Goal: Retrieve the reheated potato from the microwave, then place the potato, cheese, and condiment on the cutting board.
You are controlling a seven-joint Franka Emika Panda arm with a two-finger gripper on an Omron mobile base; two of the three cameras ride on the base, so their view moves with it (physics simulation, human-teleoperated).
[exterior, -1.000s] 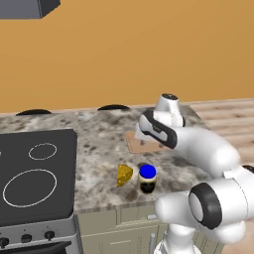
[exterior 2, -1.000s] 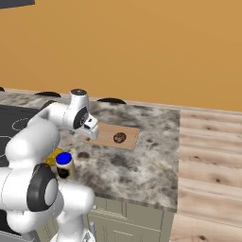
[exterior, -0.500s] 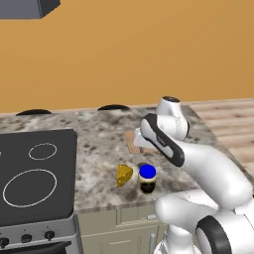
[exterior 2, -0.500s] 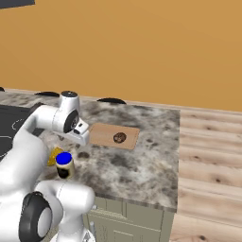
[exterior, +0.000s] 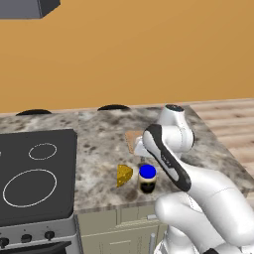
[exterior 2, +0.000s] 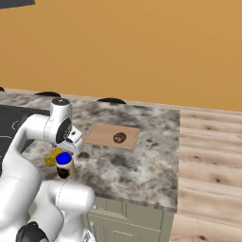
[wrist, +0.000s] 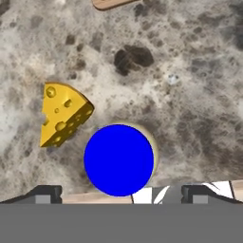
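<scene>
Above the condiment jar [wrist: 119, 160], the claw is wide open; descending off-centre could knock the cheese wedge [wrist: 61, 115] just beside it.

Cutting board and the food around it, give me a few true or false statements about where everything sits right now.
1. The potato lies on the cutting board. True.
2. The cheese is on the board too. False: it lies on the counter, off the board.
3. The jar stands upright beside the cheese. True.
4. The jar's lid is red. False: it is blue.
5. The pincer is clamped on the cheese. False: it hangs above the jar and holds nothing.
</scene>
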